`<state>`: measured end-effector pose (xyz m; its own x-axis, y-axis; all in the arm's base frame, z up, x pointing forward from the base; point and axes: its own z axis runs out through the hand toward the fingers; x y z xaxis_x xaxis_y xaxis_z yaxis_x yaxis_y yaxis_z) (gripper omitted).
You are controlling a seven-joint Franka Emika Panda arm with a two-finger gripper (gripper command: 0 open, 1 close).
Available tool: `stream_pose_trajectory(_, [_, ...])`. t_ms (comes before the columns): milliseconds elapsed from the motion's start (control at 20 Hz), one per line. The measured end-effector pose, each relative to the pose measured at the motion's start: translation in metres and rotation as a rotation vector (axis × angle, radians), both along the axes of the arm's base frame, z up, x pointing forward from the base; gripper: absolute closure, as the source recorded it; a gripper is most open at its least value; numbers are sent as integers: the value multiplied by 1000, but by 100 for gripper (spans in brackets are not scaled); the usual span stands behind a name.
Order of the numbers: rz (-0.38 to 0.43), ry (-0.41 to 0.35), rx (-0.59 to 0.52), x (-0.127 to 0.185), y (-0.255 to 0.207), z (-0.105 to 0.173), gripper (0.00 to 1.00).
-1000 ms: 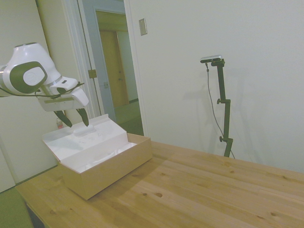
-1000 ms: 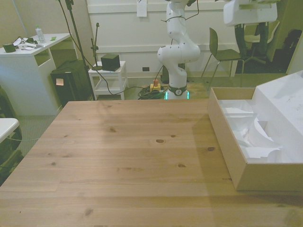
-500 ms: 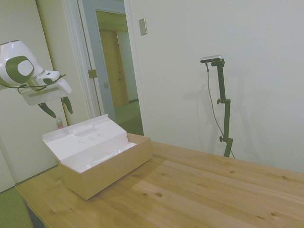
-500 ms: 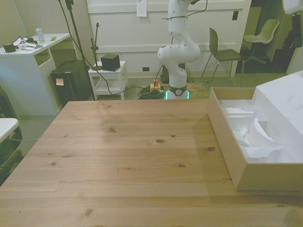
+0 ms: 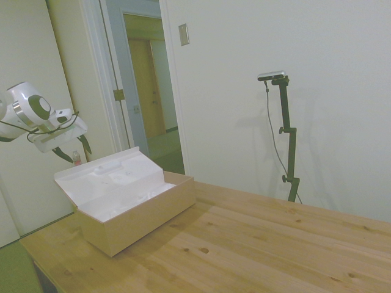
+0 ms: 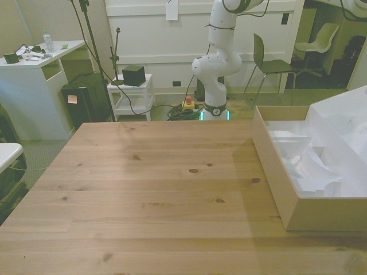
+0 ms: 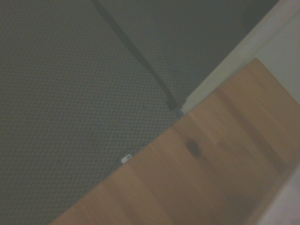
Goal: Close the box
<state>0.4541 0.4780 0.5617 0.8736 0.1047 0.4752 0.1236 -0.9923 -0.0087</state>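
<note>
The white two-finger gripper (image 5: 72,149) hangs off the table's edge, behind and just above the raised lid, its dark fingers (image 5: 84,144) spread apart and holding nothing. It is out of the front view. The long rectangular tan cardboard box (image 5: 139,215) sits at the wooden table's (image 5: 263,250) end nearest the arm; in the front view it lies at the right (image 6: 279,182). Its white interior is exposed, with crumpled white paper (image 6: 308,166) inside. The hinged white-lined lid (image 5: 109,178) leans back and partly upright, a raised oblong bump near its top edge.

Step in hand, as judged: positioning behind the lid, before any push. The next move would call for bringing the fingers against the lid's outer face and pushing it more upright.

Compared with one second earlier, the gripper has withdrawn from directly above the lid, first outward and then lower beyond the table edge. The box and lid are unmoved.
</note>
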Motion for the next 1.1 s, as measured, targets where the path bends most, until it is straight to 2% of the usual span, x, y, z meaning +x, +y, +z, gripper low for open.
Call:
stream_pose_trajectory(250, [-20,25,-42,18,26,-26,0])
stream_pose_trajectory(500, [-114,52,-82,52,12,-34,0])
stream_pose_trajectory(700, [-185,62,-40,69,-14,-7,0])
stream_pose_trajectory(950, [-284,36,15,75,-82,50,0])
stream_pose_trajectory(1000, [-313,44,6,73,-100,54,0])
stream_pose_trajectory(1100, [-380,89,-25,75,-141,39,0])
